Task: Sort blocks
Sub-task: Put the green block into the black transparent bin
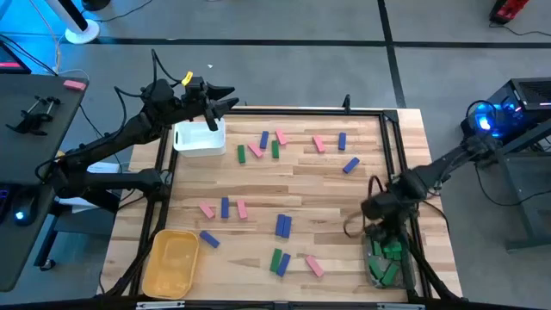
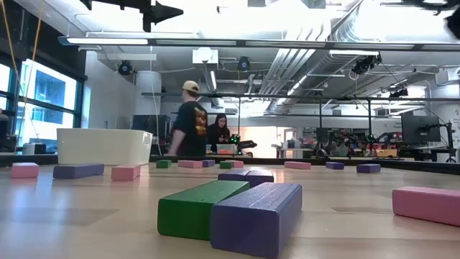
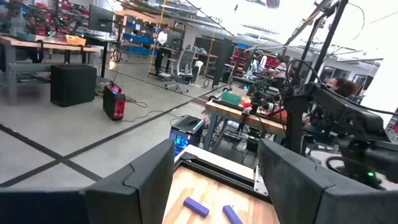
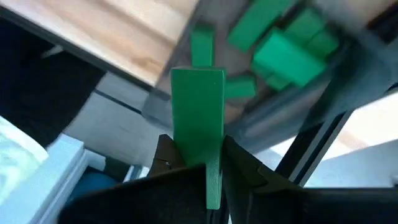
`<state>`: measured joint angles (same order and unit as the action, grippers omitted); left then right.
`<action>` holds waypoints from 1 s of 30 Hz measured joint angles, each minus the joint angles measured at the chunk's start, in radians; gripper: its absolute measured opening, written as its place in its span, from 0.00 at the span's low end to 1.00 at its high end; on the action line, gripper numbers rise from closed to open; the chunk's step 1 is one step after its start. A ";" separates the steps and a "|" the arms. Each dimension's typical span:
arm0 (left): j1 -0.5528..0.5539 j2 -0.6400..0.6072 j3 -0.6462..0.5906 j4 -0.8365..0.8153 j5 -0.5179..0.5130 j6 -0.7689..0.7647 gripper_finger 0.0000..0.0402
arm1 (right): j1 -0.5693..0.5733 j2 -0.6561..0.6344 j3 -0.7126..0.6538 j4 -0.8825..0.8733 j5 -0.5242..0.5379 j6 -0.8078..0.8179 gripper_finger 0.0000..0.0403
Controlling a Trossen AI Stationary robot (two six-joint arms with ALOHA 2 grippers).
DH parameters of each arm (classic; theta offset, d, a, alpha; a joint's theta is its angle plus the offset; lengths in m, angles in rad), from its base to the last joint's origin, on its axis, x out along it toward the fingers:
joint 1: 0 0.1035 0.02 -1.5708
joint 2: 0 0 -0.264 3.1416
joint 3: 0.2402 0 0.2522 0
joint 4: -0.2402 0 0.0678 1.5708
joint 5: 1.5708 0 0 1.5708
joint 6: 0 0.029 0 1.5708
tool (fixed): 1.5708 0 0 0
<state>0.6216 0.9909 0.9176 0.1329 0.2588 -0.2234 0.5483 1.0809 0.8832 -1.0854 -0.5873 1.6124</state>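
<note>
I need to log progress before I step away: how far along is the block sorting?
Partly done. Several green blocks already lie in the clear bin at the table's right edge. In hand: the right hand is shut on a green block above that bin. The left hand hovers open over the white bin. Left: pink, blue-purple and a few green blocks scattered on the table; the yellow bin looks empty.

Clear bin [image 1: 385,258] partly hidden under the right arm; its green blocks [image 4: 292,46] blur together.

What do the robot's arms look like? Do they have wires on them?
Both arms are black and jointed, with thin cables looping alongside. The left gripper has two broad dark angular fingers and a yellow bit behind it. The right gripper has dark fingers too.
</note>
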 joint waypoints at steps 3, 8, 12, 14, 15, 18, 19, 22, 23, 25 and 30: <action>0.000 0.000 0.000 0.000 0.000 0.000 0.54 | 0.089 0.000 -0.041 0.084 -0.008 0.101 0.01; 0.000 0.000 0.000 0.000 0.000 -0.001 0.54 | 0.167 0.001 -0.137 0.228 -0.031 0.269 0.03; 0.000 0.000 0.000 0.000 0.000 -0.008 0.54 | 0.181 0.001 -0.152 0.262 -0.053 0.298 0.14; 0.000 0.000 0.000 0.000 0.000 -0.008 0.54 | 0.180 0.001 -0.142 0.257 -0.061 0.272 0.22; 0.000 0.000 0.000 0.000 0.000 -0.008 0.54 | 0.180 0.001 -0.130 0.259 -0.067 0.251 0.26; 0.000 0.000 0.000 0.000 0.000 -0.004 0.54 | 0.180 0.000 -0.090 0.260 -0.076 0.203 0.39; 0.000 0.000 0.000 0.000 0.000 -0.002 0.54 | 0.180 0.000 -0.076 0.261 -0.076 0.185 0.42; 0.000 0.000 0.000 0.000 0.000 -0.002 0.54 | 0.175 -0.001 -0.042 0.292 -0.076 0.137 0.50; 0.000 0.000 0.000 0.000 0.000 -0.002 0.54 | 0.168 -0.002 -0.035 0.312 -0.073 0.118 0.52; 0.000 0.000 0.000 -0.001 0.000 -0.002 0.54 | 0.144 -0.002 -0.027 0.375 -0.047 0.079 0.53; 0.000 0.000 0.000 -0.025 0.001 -0.010 0.54 | 0.018 -0.002 -0.026 0.478 0.144 -0.051 0.54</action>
<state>0.6216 0.9909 0.9176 0.1077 0.2596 -0.2335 0.5662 1.0786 0.8570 -0.6076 -0.4436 1.5615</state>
